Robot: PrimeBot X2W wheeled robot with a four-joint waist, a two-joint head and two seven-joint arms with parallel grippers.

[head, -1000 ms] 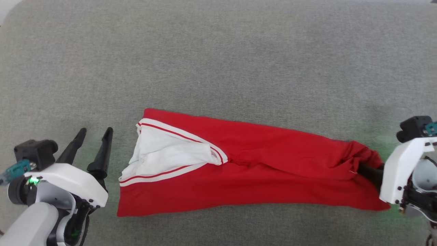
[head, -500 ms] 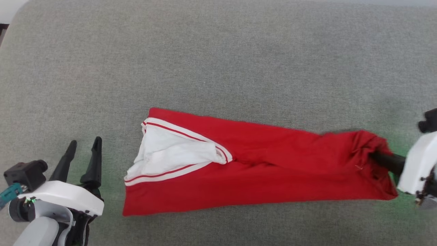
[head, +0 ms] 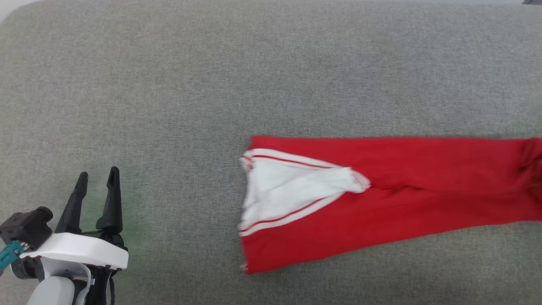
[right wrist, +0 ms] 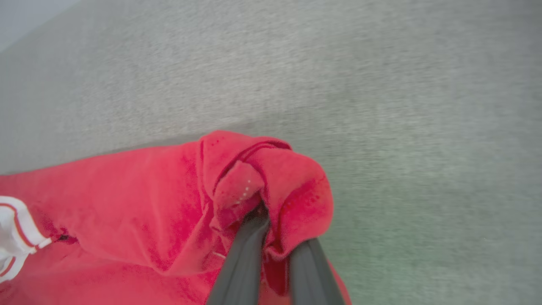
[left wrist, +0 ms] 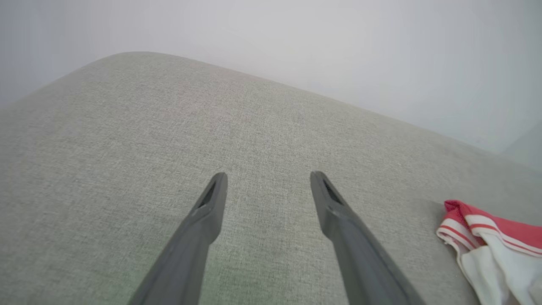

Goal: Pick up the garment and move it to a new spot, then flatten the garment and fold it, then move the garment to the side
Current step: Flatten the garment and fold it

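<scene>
The red garment [head: 423, 203] lies stretched out on the grey cushion [head: 169, 84], over on the right. The right gripper [right wrist: 275, 231] pinches its bunched end tight. The left gripper [head: 96, 174] is wide open w/ nothing in it & sits well apart.

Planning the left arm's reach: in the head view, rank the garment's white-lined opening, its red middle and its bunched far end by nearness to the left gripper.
1. White-lined opening, the garment at its left end, nearest the left gripper.
2. Red middle, further right.
3. Bunched end, at the right edge.
</scene>
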